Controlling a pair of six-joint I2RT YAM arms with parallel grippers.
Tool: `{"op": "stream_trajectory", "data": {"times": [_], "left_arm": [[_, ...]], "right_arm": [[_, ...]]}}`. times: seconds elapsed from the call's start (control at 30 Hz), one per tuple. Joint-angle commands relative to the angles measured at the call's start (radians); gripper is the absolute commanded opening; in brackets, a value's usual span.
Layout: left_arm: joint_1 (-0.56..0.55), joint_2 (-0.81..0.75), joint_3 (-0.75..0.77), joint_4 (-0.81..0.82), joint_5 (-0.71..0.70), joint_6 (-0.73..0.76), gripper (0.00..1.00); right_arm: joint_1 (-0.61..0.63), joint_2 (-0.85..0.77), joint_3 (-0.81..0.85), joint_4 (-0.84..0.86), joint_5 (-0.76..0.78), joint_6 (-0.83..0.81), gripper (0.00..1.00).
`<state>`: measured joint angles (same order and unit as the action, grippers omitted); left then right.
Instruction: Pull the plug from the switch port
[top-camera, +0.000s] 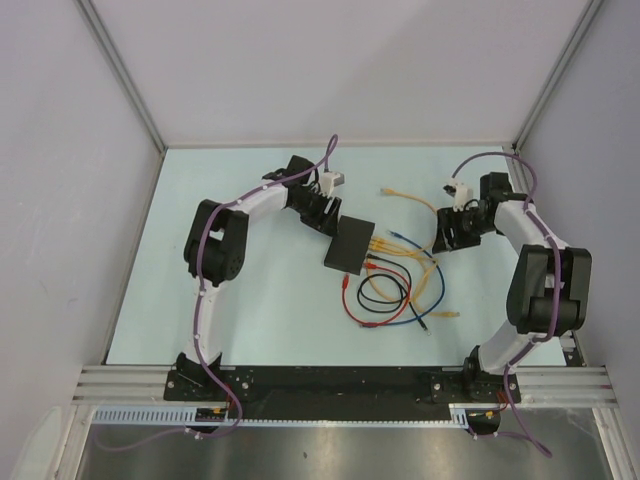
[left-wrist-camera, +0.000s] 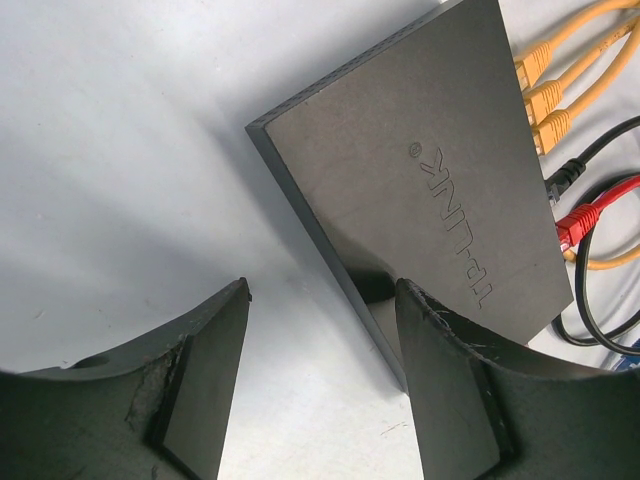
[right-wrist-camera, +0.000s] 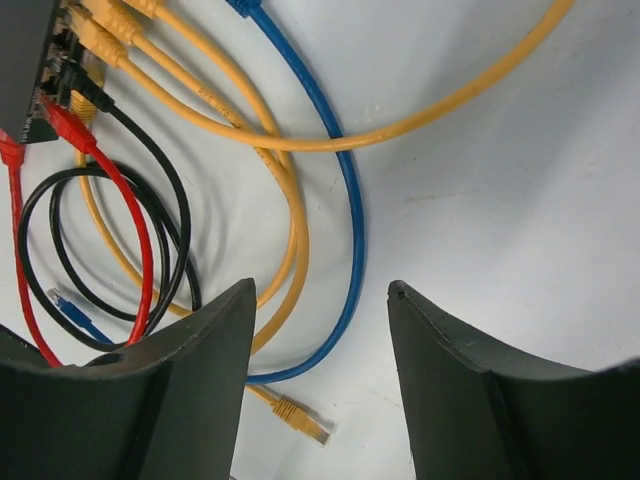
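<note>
Top view: the switch (top-camera: 349, 245) lies flat on the table (top-camera: 250, 300), with cables (top-camera: 395, 290) fanning from its right edge. The left gripper (top-camera: 325, 212) is just beside it, the right gripper (top-camera: 446, 232) well apart.

Left wrist: jaws wide and empty, one finger (left-wrist-camera: 450, 400) overlapping the switch's edge.

Right wrist: jaws spread, holding nothing, above a blue cable (right-wrist-camera: 352, 220).

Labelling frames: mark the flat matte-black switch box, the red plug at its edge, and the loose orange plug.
Flat matte-black switch box (left-wrist-camera: 420, 200), left wrist view, top face.
Red plug (left-wrist-camera: 578, 222), left wrist view, connector body.
Loose orange plug (right-wrist-camera: 300, 417), right wrist view, connector body.
</note>
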<state>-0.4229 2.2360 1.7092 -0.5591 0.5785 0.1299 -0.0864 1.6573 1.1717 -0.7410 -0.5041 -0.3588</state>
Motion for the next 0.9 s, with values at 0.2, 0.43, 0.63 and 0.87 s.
{"op": "stream_trajectory", "data": {"times": [0.2,0.43,0.63,0.87], "left_arm": [[0.001,-0.035,-0.011,-0.015,-0.023,-0.012,0.67],[0.001,-0.038,-0.016,-0.015,-0.029,-0.009,0.68],[0.001,-0.032,-0.017,-0.016,-0.031,-0.009,0.68],[0.001,-0.035,-0.016,-0.015,-0.043,-0.009,0.69]], "right_arm": [[0.051,0.074,-0.006,0.0,0.265,-0.022,0.56],[0.083,0.093,-0.027,-0.017,0.268,-0.049,0.54],[0.163,0.114,-0.072,0.022,0.295,-0.042,0.54],[0.154,0.156,-0.087,0.084,0.489,-0.005,0.27]]}}
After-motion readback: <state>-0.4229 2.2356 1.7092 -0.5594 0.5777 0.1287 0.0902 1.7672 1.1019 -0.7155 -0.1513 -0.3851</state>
